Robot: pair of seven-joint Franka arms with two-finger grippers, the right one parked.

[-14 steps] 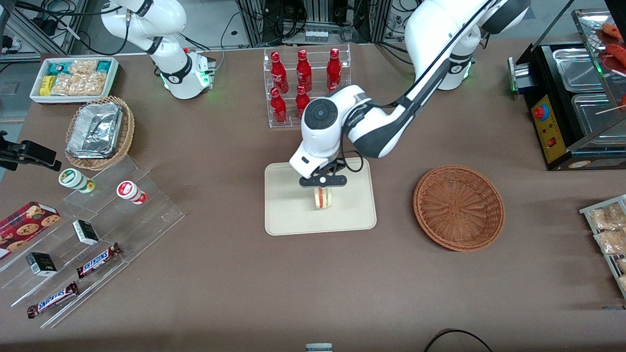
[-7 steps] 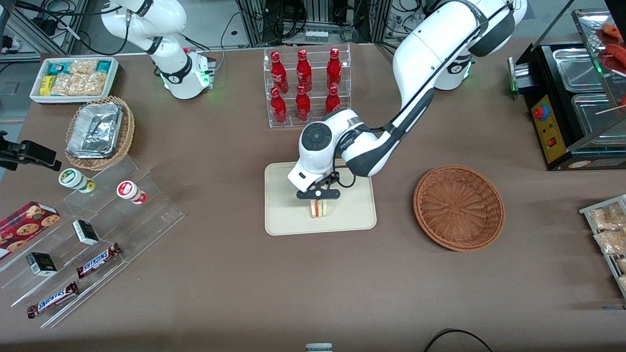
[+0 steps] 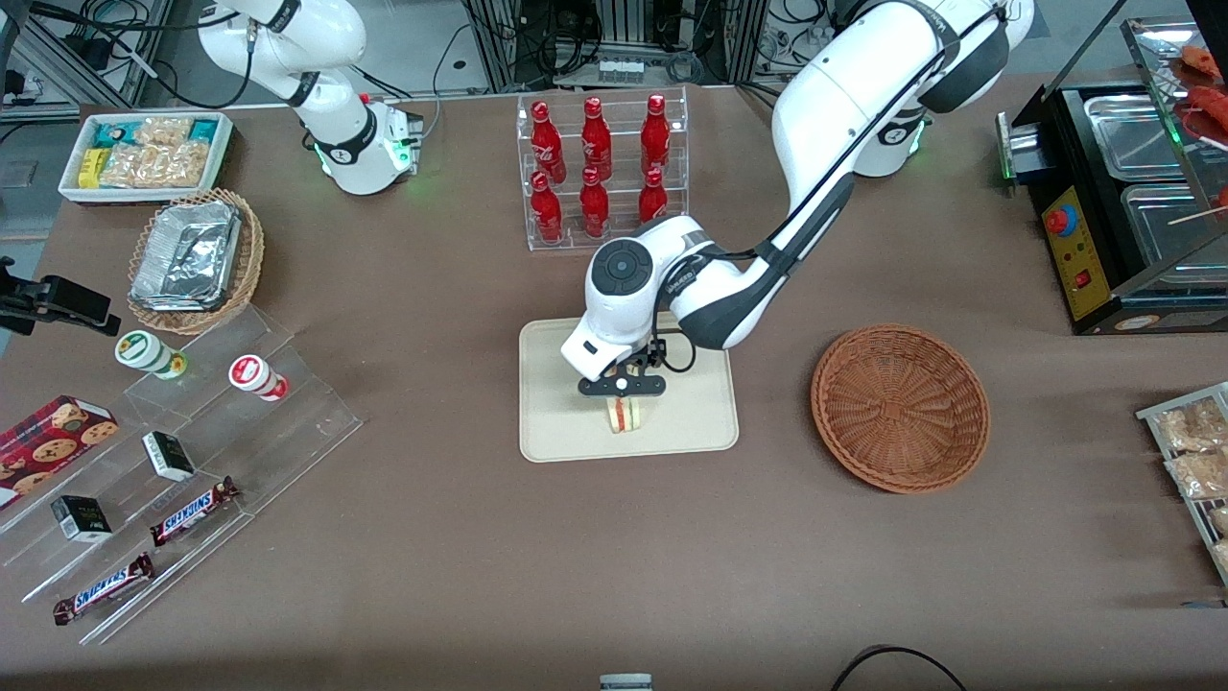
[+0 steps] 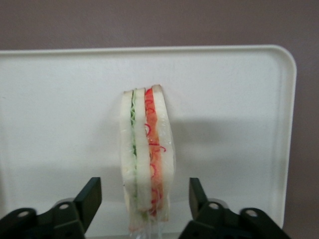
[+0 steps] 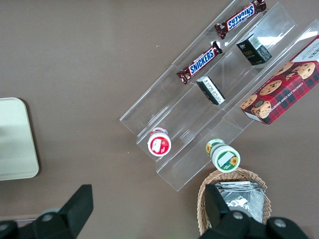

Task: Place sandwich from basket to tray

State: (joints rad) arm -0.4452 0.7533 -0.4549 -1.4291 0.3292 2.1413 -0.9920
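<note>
The gripper sits low over the tray, right above the sandwich, w/ the fingers spread wide on either side of it. In the wrist view there's clear tray surface showing between each finger and the bread, so it's let go, not touching the sandwich on either face as far as I can see. The sandwich stands on edge on the tray, filling stripe up, roughly mid-tray and a bit nearer the front camera than the tray centre. The basket sits well apart toward the working arm's end of the table, nothing in it. Risk from here, imo: the wedge is balanced on a narrow edge and looks to lean a little, so it could tip flat once the arm leaves; harmless for the task since it'd most likely land inside the rim. Bigger worry is a finger clipping the bread on the way up if the arm drifts sideways instead of lifting straight, which could drag or knock it toward the rim. Wrap film near the base might also catch on a fingertip; can't tell if it's touching. Task looks basically done, only a clean retreat left.
</note>
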